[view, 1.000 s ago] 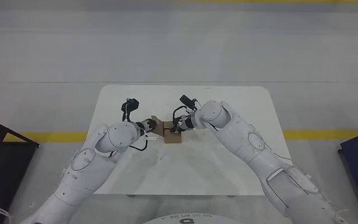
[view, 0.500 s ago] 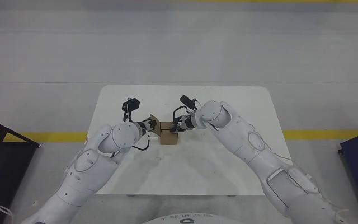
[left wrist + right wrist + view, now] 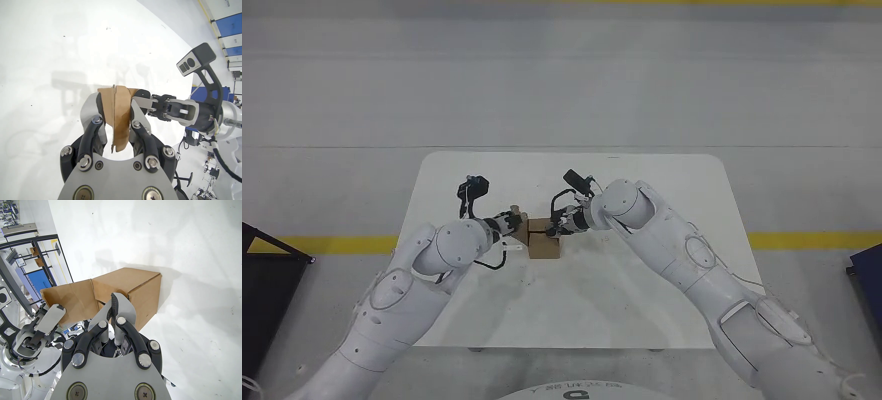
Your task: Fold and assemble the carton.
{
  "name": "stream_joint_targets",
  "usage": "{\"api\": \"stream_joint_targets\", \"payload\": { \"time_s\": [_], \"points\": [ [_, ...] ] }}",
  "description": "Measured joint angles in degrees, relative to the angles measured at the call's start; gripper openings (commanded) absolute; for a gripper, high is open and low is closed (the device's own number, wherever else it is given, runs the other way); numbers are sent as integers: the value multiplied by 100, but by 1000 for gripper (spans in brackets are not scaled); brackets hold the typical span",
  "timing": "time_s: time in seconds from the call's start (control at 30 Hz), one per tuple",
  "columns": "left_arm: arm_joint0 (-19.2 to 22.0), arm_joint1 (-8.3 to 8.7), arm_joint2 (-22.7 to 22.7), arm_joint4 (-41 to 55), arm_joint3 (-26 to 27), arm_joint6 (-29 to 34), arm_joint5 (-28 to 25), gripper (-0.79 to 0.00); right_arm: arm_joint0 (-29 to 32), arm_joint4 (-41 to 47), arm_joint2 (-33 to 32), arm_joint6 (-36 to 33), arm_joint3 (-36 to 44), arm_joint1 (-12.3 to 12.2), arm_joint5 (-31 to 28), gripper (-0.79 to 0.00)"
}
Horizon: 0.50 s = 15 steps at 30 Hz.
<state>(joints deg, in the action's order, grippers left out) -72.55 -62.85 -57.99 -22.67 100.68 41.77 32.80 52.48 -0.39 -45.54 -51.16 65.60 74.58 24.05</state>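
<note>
So the small brown cardboard carton point(image 3: 545, 243) sits on the white surface point(image 3: 642, 290), right between the two end effectors. The left end effector point(image 3: 114, 101) is partly open around one opened-out flap point(image 3: 68, 298), with the cardboard edge-on between its fingers point(image 3: 88, 109). From the right wrist cam, that flap sticks out sideways from the carton's open end, and the left end effector has its open fingers around the outer part.

The right end effector point(image 3: 113, 299) is pinched shut at the open end, just beside where the flap hinges. It looks like it's nipping a thin wall edge, though the contact itself is hard to see. The carton's body runs straight away from the right end effector, closed end pointing away. Both tips are basically next to each other.
</note>
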Motion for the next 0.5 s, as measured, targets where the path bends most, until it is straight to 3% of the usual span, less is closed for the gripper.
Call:
{"api": "stream_joint_targets", "payload": {
  "time_s": [0.23,0.37,0.5],
  "points": [
    [-633,139,-730,175,310,-120,-284,-560,0,0,0,0,0,0,0,-785],
    [-820,180,-968,252,329,-82,-462,-570,0,0,0,0,0,0,0,-785],
    [-791,165,-893,253,253,-81,-516,-570,0,0,0,0,0,0,0,-785]
  ]
}}
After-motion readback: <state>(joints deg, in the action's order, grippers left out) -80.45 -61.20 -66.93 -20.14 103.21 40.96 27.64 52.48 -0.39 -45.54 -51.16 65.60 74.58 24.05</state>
